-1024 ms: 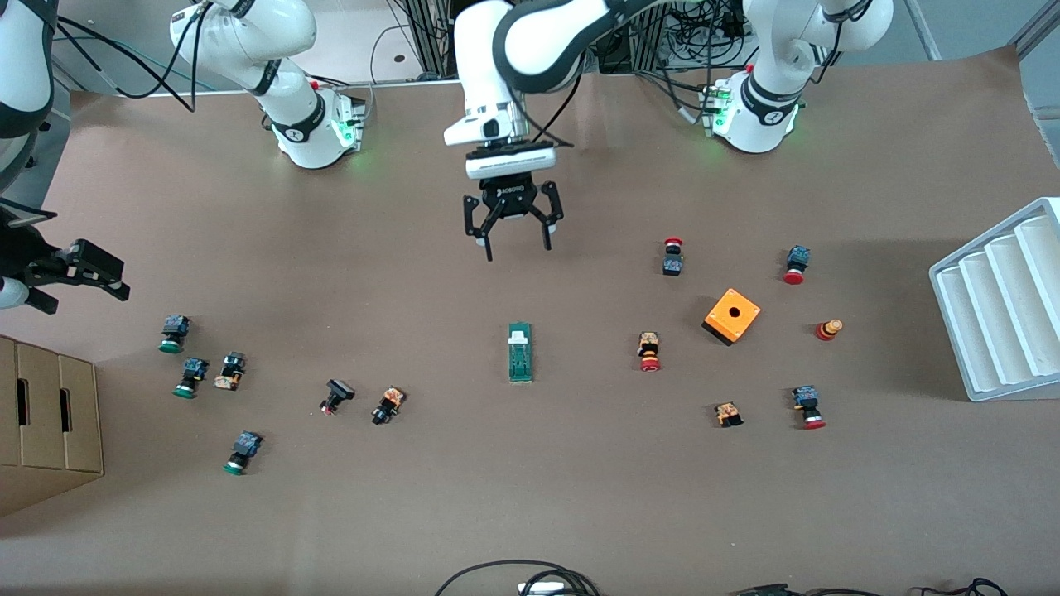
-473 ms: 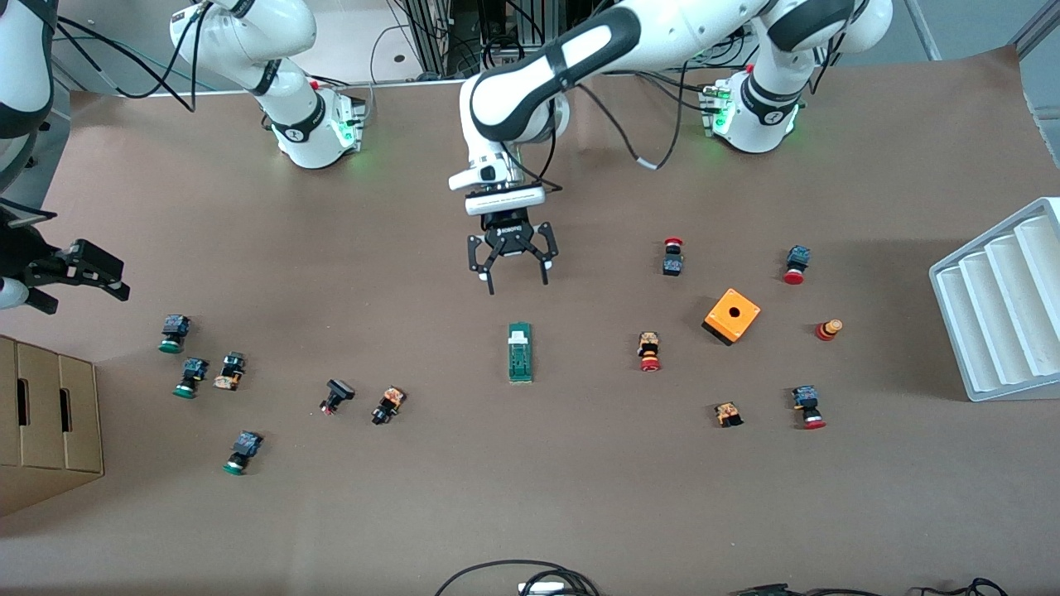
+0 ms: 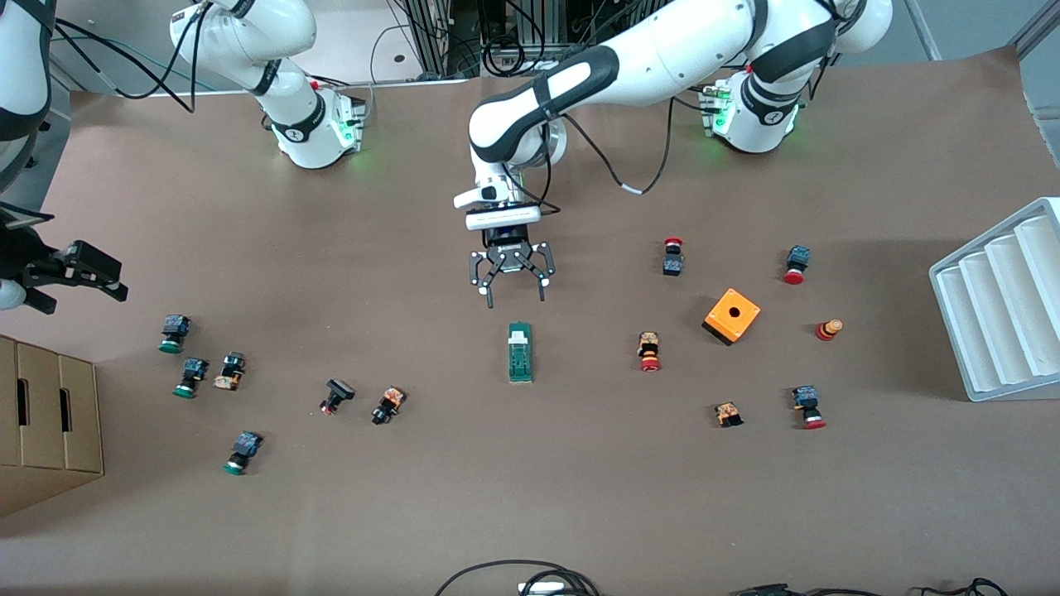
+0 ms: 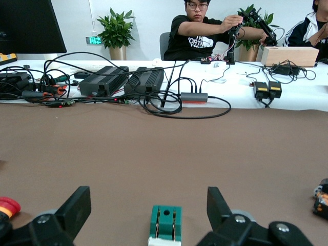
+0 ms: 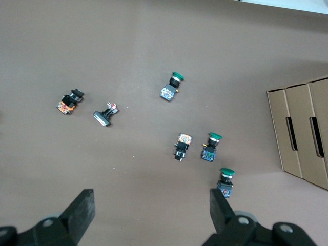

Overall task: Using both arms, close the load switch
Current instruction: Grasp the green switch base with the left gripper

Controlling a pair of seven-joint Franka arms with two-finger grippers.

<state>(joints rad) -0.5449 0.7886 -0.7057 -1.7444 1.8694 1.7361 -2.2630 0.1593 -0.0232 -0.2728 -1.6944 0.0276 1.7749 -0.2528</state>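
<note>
Both grippers are standing spread: left gripper (image 3: 514, 287) is hovering mid-table, in line with the load switch's (image 3: 519, 353) length; right gripper (image 3: 79, 273) is waiting at the table's edge.

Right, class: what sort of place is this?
Probably a robotics lab: two Franka arms bolted at a paper-covered table, with power supplies and tangled cables on a bench.
</note>
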